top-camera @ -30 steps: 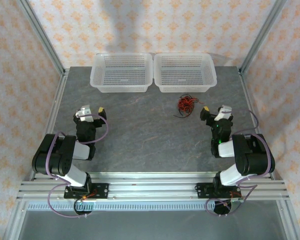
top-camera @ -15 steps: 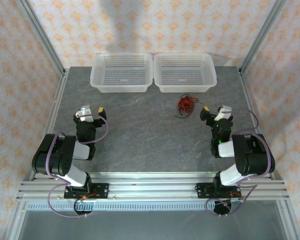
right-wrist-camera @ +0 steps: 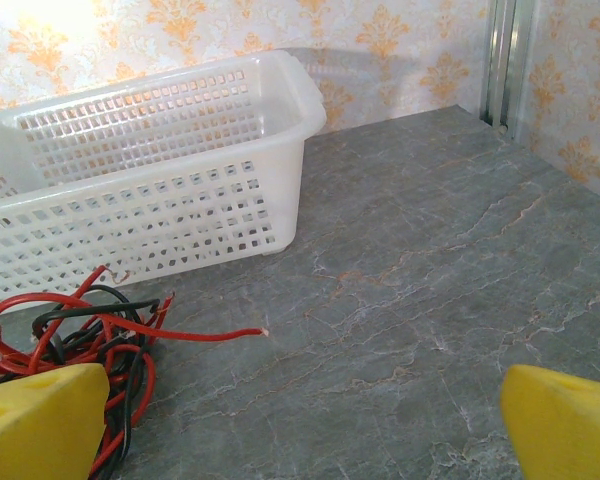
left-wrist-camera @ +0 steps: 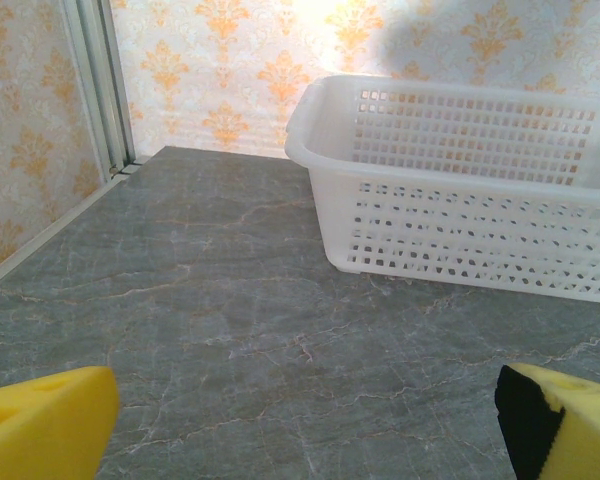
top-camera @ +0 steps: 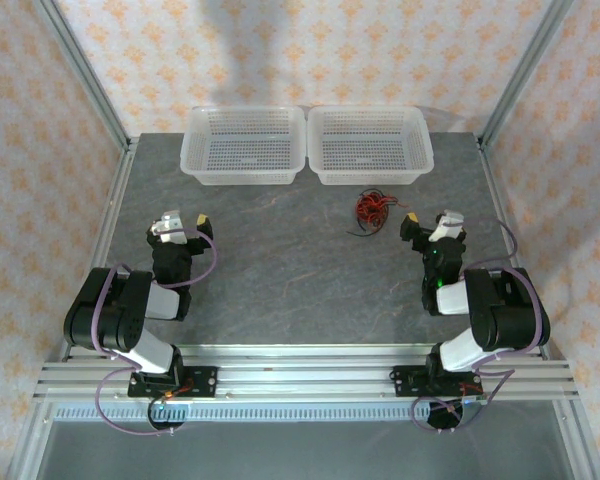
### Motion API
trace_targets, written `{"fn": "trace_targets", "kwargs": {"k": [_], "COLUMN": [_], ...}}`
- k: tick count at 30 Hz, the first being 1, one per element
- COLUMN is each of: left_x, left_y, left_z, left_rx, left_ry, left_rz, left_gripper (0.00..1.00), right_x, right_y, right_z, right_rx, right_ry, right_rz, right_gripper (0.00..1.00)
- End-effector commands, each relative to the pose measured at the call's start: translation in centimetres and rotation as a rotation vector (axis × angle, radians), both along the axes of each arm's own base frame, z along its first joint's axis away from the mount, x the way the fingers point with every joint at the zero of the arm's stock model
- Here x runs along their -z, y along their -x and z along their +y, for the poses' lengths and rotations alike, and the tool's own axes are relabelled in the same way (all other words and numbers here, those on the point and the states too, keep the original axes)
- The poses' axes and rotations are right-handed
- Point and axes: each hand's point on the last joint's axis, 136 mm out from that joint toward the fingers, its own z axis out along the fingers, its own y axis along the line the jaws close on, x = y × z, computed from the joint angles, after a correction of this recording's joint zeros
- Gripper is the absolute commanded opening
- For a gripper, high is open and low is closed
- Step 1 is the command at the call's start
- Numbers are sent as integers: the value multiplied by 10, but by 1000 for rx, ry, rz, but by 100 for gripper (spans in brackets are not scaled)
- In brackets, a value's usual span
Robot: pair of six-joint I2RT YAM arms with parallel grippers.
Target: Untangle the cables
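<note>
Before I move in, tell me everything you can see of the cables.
The cables are thin red and black wires, tangled into one loose clump of overlapping loops lying on the grey table. The clump sits just in front of the right white basket, apparently not touching it, and ahead-left of the open right gripper, which holds nothing. In the right wrist view one red end pokes straight out rightward; from above, a dark strand trails toward the near side.

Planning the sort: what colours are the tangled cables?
The cables are red and black, seen best in the right wrist view.
</note>
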Motion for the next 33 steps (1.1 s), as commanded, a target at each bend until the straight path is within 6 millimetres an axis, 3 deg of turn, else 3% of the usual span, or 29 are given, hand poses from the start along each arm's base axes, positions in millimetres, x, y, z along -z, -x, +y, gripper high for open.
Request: {"fn": "trace_targets", "kwargs": {"k": [1, 6, 10, 13, 17, 21, 24, 33], "left_x": [-12, -47, -76, -86, -94, -102, -100, -73], "left_y": [-3, 10, 31, 26, 18, 21, 21, 23], "left_z": [7, 21, 40, 35, 16, -5, -29, -99], "left_rx": [-31, -124, -250, -232, -156, -130, -74, 96], "left_ry": [0, 18, 158, 224, 284, 377, 430, 451], "left_rz": [-33, -75, -175, -105, 9, 28, 59, 229], "left_gripper": [99, 99, 99, 97, 94, 94, 94, 94], "right_x": [-9, -30, -38, -44, -47, -34, -25, 27], "right_y": [0, -3, 8, 11, 7, 3, -7, -51], "right_z": [-7, -17, -9, 0, 39, 93, 117, 116], "right_rx": [43, 119, 112, 89, -22, -134, -159, -17], "right_ry": [-7, -82, -186, -242, -306, -366, -413, -450], "right_rz": [-23, 77, 143, 218, 403, 567, 602, 660], "right_gripper": [100, 93, 93, 93, 93, 93, 92, 86]}}
